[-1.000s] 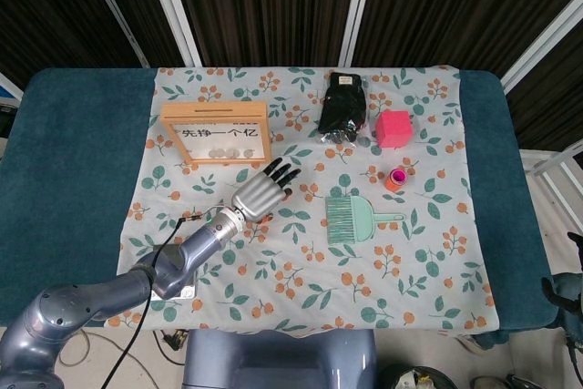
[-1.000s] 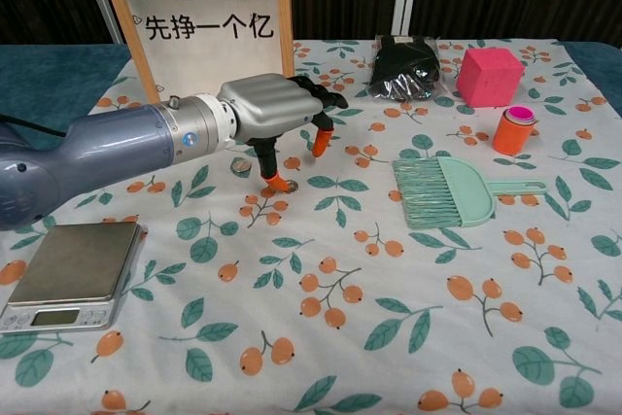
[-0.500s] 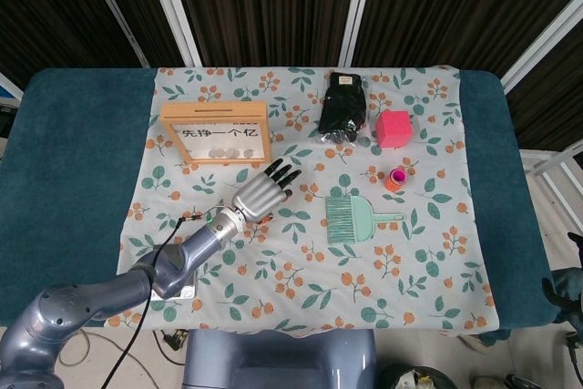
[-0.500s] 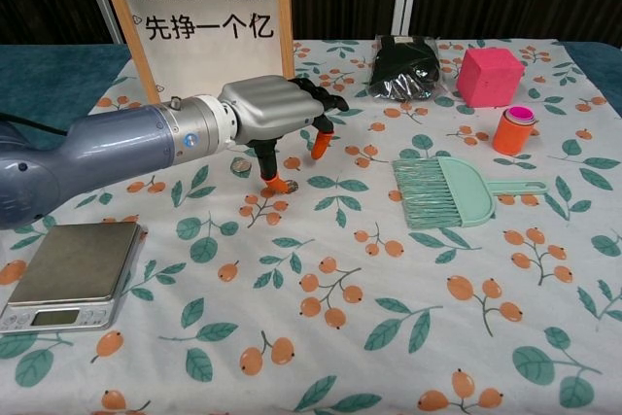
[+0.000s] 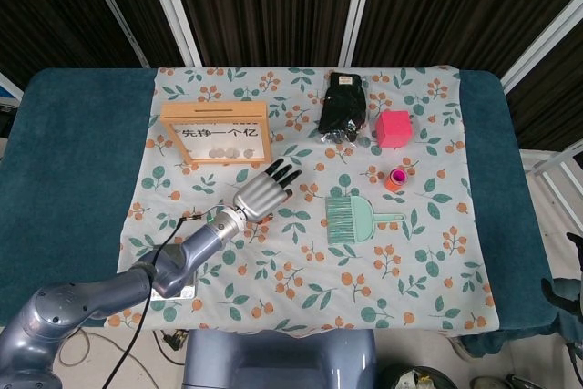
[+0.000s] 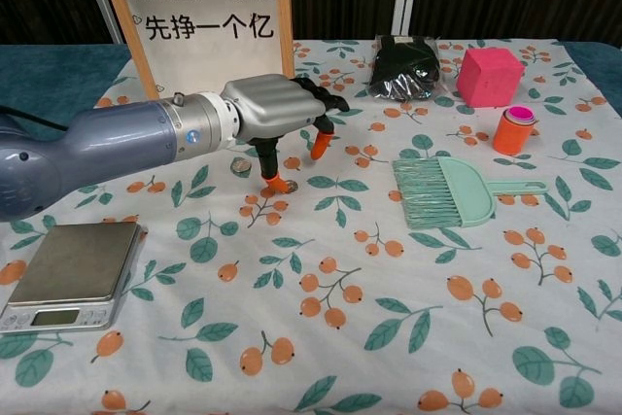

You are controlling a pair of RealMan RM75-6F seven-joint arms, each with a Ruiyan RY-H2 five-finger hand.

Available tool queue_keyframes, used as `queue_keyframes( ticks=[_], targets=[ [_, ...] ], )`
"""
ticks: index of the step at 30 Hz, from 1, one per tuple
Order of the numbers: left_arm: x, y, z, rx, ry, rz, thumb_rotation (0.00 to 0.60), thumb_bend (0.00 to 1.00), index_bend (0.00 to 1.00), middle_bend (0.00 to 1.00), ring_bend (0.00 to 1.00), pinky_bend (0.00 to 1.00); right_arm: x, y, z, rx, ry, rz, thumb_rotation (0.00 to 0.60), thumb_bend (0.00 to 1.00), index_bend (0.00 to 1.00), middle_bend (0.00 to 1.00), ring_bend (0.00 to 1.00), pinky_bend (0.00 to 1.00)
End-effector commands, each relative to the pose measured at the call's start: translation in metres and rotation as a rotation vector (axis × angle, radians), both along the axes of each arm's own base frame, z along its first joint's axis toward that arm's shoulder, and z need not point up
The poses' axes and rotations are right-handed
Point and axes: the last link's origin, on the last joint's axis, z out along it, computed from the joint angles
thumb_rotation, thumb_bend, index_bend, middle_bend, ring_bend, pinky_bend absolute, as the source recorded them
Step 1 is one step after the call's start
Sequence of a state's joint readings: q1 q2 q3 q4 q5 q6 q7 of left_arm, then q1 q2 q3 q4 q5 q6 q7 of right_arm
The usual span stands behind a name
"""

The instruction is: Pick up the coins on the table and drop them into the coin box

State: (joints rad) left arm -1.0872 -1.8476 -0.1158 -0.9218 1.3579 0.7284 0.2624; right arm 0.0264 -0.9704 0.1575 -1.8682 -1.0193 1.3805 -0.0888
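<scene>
Left of the brush [image 6: 449,191], your left hand [image 6: 277,114] hovers with fingers spread, holding nothing, thumb tip beside a coin [image 6: 292,185]; another coin [image 6: 238,168] lies behind, before the coin box [image 6: 204,21]. Press carelessly and you may skid the coin away. Only the chest view shows these coins.
</scene>
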Motion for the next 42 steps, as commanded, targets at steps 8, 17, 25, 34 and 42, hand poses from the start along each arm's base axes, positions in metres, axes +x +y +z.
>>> queue_keyframes(
  ticks=[8, 17, 25, 34, 42],
  targets=[
    [0.0027, 0.0012, -0.0011, 0.002, 0.012, -0.002, 0.6, 0.09, 0.47, 0.01, 0.0, 0.0, -0.0001, 0.0, -0.0002, 0.003, 0.001, 0.0, 0.6, 0.39, 0.16, 0.06, 0.02, 0.0],
    [0.002, 0.001, -0.0006, -0.001, 0.023, 0.0, 0.6, 0.07, 0.46, 0.01, 0.0, 0.0, 0.0, 0.0, -0.0001, 0.003, 0.001, 0.0, 0.6, 0.39, 0.16, 0.06, 0.02, 0.0],
    [0.0002, 0.0014, -0.0004, -0.002, 0.03, 0.008, 0.6, 0.07, 0.47, 0.01, 0.0, 0.0, 0.0, 0.0, -0.0003, 0.003, 0.004, -0.002, 0.6, 0.39, 0.16, 0.06, 0.02, 0.0],
    [0.0024, 0.0013, -0.0003, -0.002, 0.026, 0.006, 0.6, 0.07, 0.47, 0.01, 0.0, 0.0, -0.0001, 0.0, 0.0, 0.0, 0.007, -0.004, 0.6, 0.39, 0.16, 0.06, 0.02, 0.0],
    [0.0016, 0.0015, 0.0018, 0.002, 0.027, 0.005, 0.6, 0.07, 0.47, 0.01, 0.0, 0.0, -0.0001, -0.0001, -0.0001, 0.002, 0.008, -0.006, 0.6, 0.39, 0.16, 0.06, 0.02, 0.0]
  ],
)
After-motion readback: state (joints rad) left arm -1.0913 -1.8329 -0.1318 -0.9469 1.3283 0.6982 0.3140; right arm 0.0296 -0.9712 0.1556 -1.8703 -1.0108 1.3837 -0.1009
